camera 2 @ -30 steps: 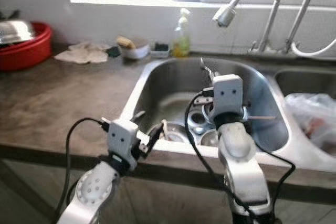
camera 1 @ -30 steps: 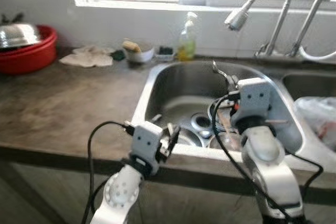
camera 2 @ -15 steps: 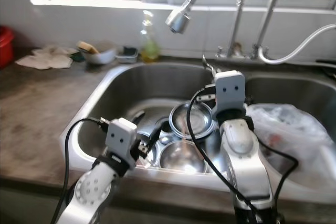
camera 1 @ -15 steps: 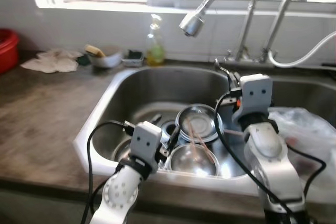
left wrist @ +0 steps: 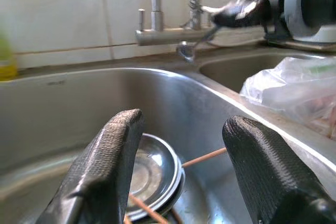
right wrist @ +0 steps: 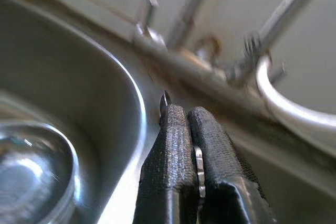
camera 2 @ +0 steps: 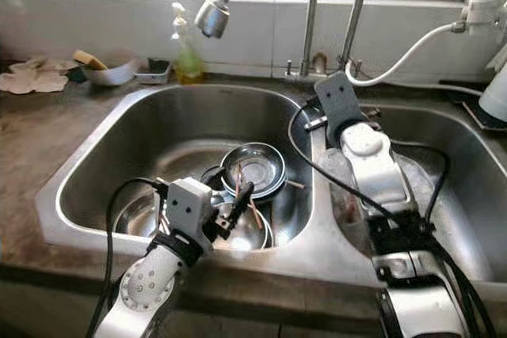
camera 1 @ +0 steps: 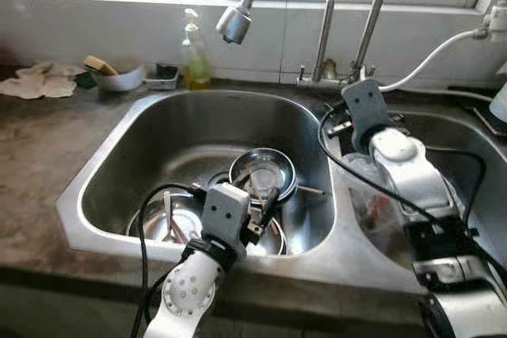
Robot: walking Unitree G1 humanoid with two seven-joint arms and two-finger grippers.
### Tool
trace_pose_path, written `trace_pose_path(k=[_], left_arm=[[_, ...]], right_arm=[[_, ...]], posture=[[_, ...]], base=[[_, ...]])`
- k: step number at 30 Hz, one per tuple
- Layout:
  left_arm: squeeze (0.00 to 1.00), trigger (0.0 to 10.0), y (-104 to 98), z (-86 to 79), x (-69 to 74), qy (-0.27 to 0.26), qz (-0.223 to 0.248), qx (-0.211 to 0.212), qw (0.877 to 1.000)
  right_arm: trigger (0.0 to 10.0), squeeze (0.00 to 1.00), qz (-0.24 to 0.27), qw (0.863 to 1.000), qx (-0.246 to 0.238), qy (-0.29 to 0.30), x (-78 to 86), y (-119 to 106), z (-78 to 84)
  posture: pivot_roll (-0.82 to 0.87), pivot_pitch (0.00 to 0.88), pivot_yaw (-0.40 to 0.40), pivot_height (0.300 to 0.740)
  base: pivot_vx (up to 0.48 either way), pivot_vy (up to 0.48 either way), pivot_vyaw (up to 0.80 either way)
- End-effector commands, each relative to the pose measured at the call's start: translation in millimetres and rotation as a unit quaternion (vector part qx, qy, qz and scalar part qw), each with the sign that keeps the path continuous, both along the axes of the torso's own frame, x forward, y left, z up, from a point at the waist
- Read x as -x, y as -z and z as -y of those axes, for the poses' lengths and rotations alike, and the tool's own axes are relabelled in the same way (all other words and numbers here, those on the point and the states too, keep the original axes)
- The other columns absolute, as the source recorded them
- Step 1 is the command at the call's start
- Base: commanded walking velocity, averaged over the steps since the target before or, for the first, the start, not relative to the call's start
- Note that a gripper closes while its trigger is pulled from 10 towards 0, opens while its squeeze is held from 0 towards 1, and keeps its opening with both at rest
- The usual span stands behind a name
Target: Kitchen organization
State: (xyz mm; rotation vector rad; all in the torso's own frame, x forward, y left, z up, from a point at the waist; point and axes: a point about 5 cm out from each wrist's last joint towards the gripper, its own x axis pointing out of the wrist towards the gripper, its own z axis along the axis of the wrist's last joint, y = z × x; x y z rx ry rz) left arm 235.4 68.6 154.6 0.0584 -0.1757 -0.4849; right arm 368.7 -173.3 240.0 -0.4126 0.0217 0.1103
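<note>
— Spoon (right wrist: 198, 169)? Where was it?
— Pinched between the closed fingers of the right gripper (right wrist: 193, 129), a thin metal piece whose tip poked out, above the ledge near the faucet base (camera 1: 321, 73).
— And the left gripper (left wrist: 184, 166)?
— Fingers spread wide, holding nothing, over the left sink basin (camera 1: 158, 128), where steel bowls (camera 1: 265, 172) and chopsticks (left wrist: 202, 157) lay. A plastic bag (left wrist: 294, 90) sat in the right basin.

Steel sink (camera 2: 95, 156) holds stacked bowls (camera 2: 252, 170) at centre — left gripper (camera 2: 234, 200) hovers over them, soap bottle (camera 2: 188, 57) at eleven o'clock
</note>
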Motion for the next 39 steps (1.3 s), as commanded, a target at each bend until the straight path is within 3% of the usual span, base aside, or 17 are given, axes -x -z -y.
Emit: trace_pose_path(k=[1,6,20,29,31,32,39], left_arm=[[0.00,10.0,-2,-3.4,0.5,-0.014,-0.002,-0.001,1.000],[0.00,10.0,-2,-3.7,0.7,-0.013,-0.002,-0.002,1.000],[0.00,10.0,-3,-3.6,-1.0,-0.019,0.000,-0.008,1.000],[0.00,10.0,-3,-3.5,-0.7,-0.019,-0.002,-0.008,1.000],[0.00,10.0,-3,-3.6,-0.5,-0.019,-0.002,-0.008,1.000],[0.00,10.0,-2,-3.6,-0.1,-0.019,-0.004,-0.009,1.000],[0.00,10.0,-2,-2.9,-0.1,-0.019,-0.003,-0.008,1.000]], right_arm=[[10.0,0.00,0.005,1.000,-0.025,-0.007,-1.8,-3,-0.5],[10.0,0.00,0.006,0.999,-0.038,-0.019,-0.3,-2,-4.9],[10.0,0.00,-0.010,0.999,-0.040,-0.019,2.3,9,-7.5],[10.0,0.00,-0.078,0.996,0.000,-0.049,3.6,30,-13.7],[10.0,0.05,-0.084,0.995,0.003,-0.055,3.8,31,-14.6],[10.0,1.00,-0.091,0.994,0.007,-0.063,4.3,33,-16.0],[10.0,1.00,-0.073,0.995,-0.008,-0.065,4.4,27,-19.3]], posture=[[0.17,0.068,-0.049,0.740],[0.17,0.063,-0.048,0.740],[0.17,0.078,-0.047,0.740],[0.17,0.084,-0.047,0.740],[0.17,0.087,-0.047,0.740],[0.17,0.087,-0.047,0.740],[0.17,0.087,-0.047,0.740]], base=[[0.000,0.442,0.00],[0.000,0.442,0.00],[0.000,0.000,0.00],[0.000,0.000,0.00],[0.000,0.000,0.00],[0.000,0.000,0.00],[0.000,0.000,0.00]])
